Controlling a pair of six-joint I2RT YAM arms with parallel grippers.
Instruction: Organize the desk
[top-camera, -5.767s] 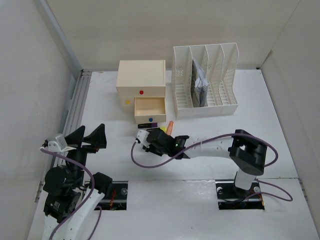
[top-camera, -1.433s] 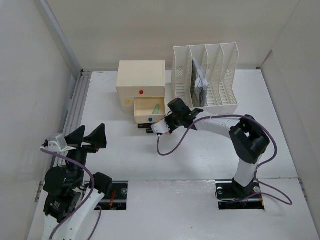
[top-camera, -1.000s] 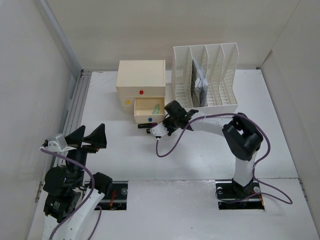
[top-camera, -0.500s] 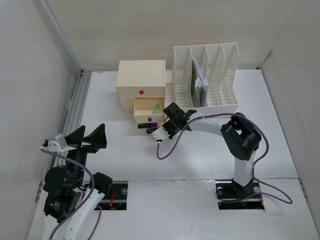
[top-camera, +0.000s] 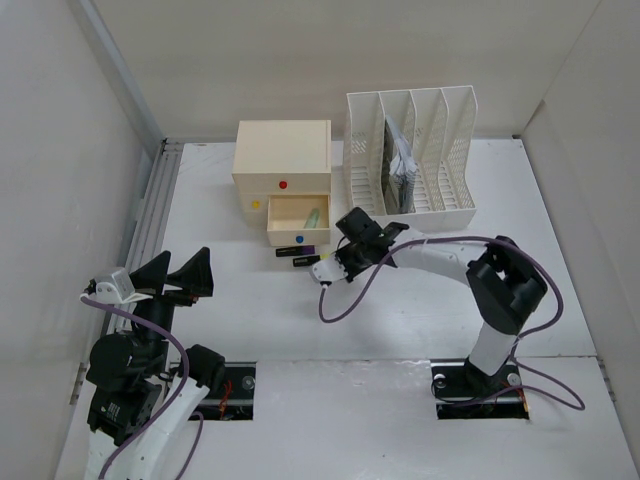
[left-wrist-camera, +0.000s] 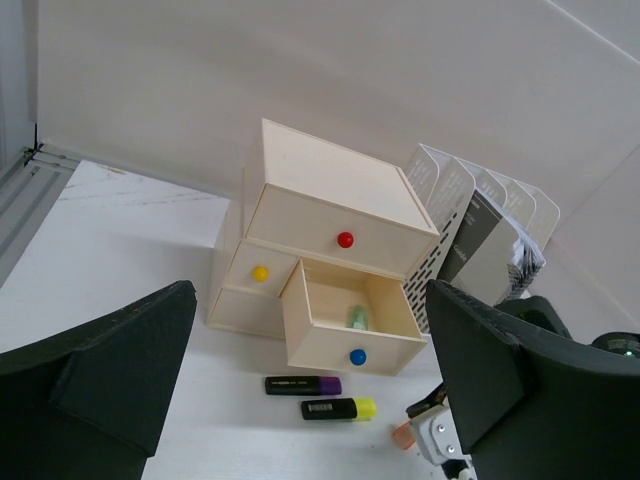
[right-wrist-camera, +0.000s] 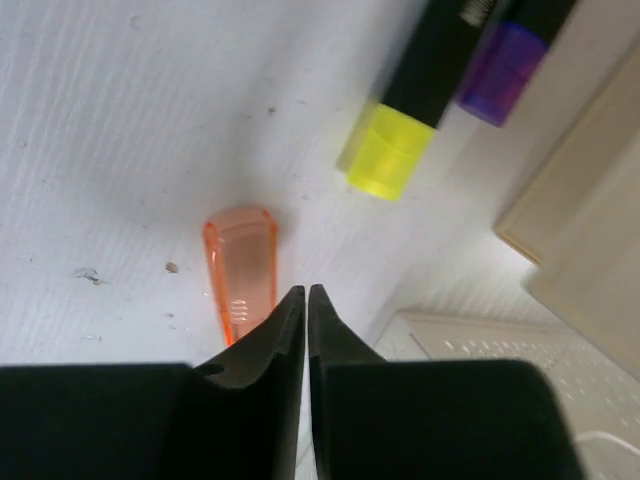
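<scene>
Two fingers form the right gripper (right-wrist-camera: 306, 300), and in the wrist view they are pressed tip to tip with nothing between them. They sit low over the desk (top-camera: 400, 330), the white tabletop on which everything here rests.

Just beside the tips lies an orange pen (right-wrist-camera: 241, 270), with its near end hidden behind one finger. It is next to the jaws, not inside them, so a grasp cannot happen from this pose. Judging by the task, the step in hand is picking up this pen.

To do that well, the jaws need to part first. The wrist then shifts sideways until the pen's narrow width lies between the fingers, and only then does it lower and close. Closing across the barrel rather than along it should keep the smooth plastic from squirting out.

A little further out are a yellow-capped highlighter (right-wrist-camera: 385, 150) and a purple-capped highlighter (right-wrist-camera: 500, 60), side by side. Opened fingers could nudge the yellow one, so a modest opening seems wise.

Beyond them stands the cream drawer box (top-camera: 282, 155). Its lowest drawer (top-camera: 298, 215) is pulled out with a pale green item (top-camera: 313, 216) inside, and it is a likely home for the pens. The file rack (top-camera: 410, 160) stands to its right.

Well apart, the left gripper (top-camera: 180, 272) is raised near its base, spread wide and empty.
</scene>
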